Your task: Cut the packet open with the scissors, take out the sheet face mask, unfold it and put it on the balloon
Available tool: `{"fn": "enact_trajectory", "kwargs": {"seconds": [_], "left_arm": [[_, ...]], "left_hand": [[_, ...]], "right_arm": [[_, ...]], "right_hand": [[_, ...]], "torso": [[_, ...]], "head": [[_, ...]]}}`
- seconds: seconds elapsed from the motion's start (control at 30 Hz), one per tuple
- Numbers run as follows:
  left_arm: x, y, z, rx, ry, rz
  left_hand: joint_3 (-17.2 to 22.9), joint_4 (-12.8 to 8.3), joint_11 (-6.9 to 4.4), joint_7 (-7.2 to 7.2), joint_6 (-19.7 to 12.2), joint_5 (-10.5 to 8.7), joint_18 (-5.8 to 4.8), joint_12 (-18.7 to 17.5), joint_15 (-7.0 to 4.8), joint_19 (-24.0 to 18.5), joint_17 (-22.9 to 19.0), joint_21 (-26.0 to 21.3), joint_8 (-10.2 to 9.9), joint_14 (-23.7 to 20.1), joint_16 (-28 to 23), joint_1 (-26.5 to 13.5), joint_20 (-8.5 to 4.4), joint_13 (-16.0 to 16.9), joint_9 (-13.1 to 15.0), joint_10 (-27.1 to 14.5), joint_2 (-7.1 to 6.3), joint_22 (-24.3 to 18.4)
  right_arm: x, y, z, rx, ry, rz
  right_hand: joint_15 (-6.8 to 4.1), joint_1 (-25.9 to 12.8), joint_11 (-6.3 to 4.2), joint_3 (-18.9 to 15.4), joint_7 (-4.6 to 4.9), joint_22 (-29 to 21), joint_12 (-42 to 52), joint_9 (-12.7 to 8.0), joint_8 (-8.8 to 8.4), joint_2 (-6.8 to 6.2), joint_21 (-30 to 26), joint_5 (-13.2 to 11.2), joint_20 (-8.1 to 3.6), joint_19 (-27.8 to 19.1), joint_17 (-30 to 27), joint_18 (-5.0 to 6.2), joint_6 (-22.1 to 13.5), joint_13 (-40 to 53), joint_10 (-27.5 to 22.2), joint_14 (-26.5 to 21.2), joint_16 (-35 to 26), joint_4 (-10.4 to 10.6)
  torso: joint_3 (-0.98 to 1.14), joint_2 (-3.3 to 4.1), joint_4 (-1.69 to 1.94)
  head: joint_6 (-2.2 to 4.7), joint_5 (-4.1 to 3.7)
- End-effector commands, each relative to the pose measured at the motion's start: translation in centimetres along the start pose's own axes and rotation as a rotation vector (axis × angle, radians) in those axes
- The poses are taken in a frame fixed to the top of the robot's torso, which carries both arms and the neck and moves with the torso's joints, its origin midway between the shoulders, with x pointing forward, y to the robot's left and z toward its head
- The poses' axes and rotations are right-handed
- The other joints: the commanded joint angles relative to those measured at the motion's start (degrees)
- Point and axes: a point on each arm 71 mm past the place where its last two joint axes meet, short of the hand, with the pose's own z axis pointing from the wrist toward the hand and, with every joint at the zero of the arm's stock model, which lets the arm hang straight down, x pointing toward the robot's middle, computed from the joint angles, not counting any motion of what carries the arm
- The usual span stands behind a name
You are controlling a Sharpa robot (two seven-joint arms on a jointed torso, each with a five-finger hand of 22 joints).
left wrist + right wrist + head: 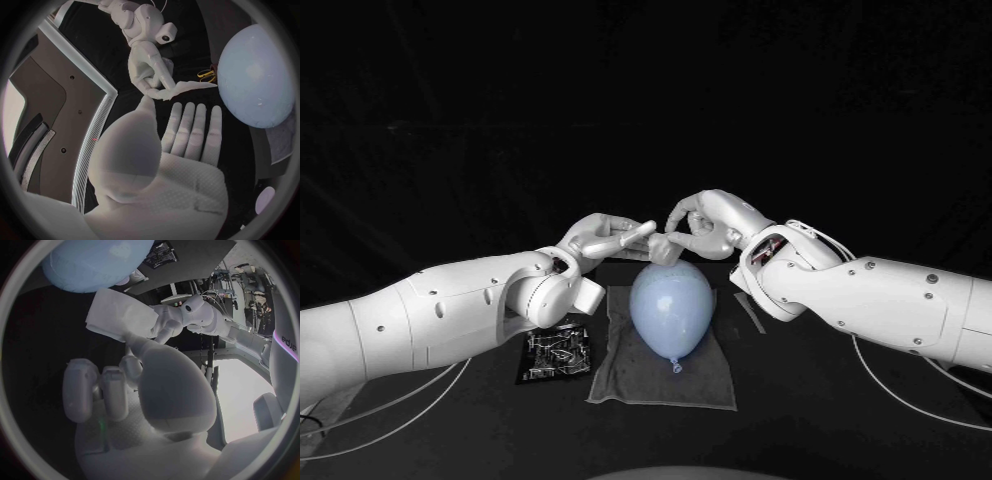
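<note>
Folded mask is up off table, just above far end of balloon. Left hand holds one edge, fingers straight, thumb against them. Right hand pinches other edge, remaining fingers curled. Balloon lies on cloth, packet left of balloon.

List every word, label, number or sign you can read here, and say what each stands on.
Black packet: white print, too small to read.
Dark panel at the rim of the right wrist view: pale upside-down letters reading "arpa", the rest unclear.
Balloon, sheet face mask, grey cloth: no text seen.
</note>
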Motion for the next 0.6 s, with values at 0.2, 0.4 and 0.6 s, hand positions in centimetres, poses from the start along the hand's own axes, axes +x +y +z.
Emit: {"fn": "enact_trajectory", "kwargs": {"seconds": [0.2,0.4,0.6], "left_arm": [[0.4,-0.23,0.18,0.003,0.028,0.089],[0.35,-0.25,0.2,0.004,0.017,0.067],[0.13,-0.22,0.18,0.002,-0.004,0.032]], "left_hand": [[-1.1,-0.3,-0.39,-0.74,1.4,0.16,1.14,0.5,-0.21,0.8,0.3,0.0,0.2,0.5,0.7,4.4,-0.13,-0.1,-0.1,1.1,-0.04,0.0],[-0.9,-0.4,-0.94,-1.53,2.7,0.17,1.51,0.7,-0.63,1.3,0.6,0.1,0.2,1.1,1.2,8.0,-0.15,-0.1,-0.4,2.3,1.78,0.0],[0.2,-0.4,-1.29,-2.1,3.6,0.18,2.02,0.6,-0.91,2.1,0.9,0.1,0.1,1.5,1.6,11.1,-0.15,-0.1,-0.5,2.8,4.34,0.0]], "right_arm": [[0.16,0.26,0.12,-0.018,0.019,-0.03],[0.2,0.3,0.12,-0.018,0.023,-0.029],[0.26,0.32,0.14,-0.018,0.029,-0.029]], "right_hand": [[-0.41,-0.7,-1.53,0.4,-0.25,12.3,0.4,0.1,0.24,-0.1,0.3,0.2,-0.34,3.2,14.2,-0.89,0.2,0.0,2.1,6.0,0.2,-0.1],[-0.41,-0.7,-1.53,0.4,-0.25,12.3,0.4,0.1,0.24,-0.1,0.3,0.2,-0.34,3.2,14.2,-0.89,0.2,0.0,2.1,6.0,0.2,-0.1],[-0.41,-0.7,-1.53,0.4,-0.25,12.3,0.4,0.1,0.24,-0.1,0.3,0.2,-0.34,3.2,14.2,-0.89,0.2,0.0,2.1,6.0,0.2,-0.1]], "torso": [[0.0,0.0,0.02],[-0.04,-0.05,0.03],[0.0,-0.01,0.06]], "head": [[-0.18,-0.09],[-0.15,-0.09],[-0.15,-0.03]]}}
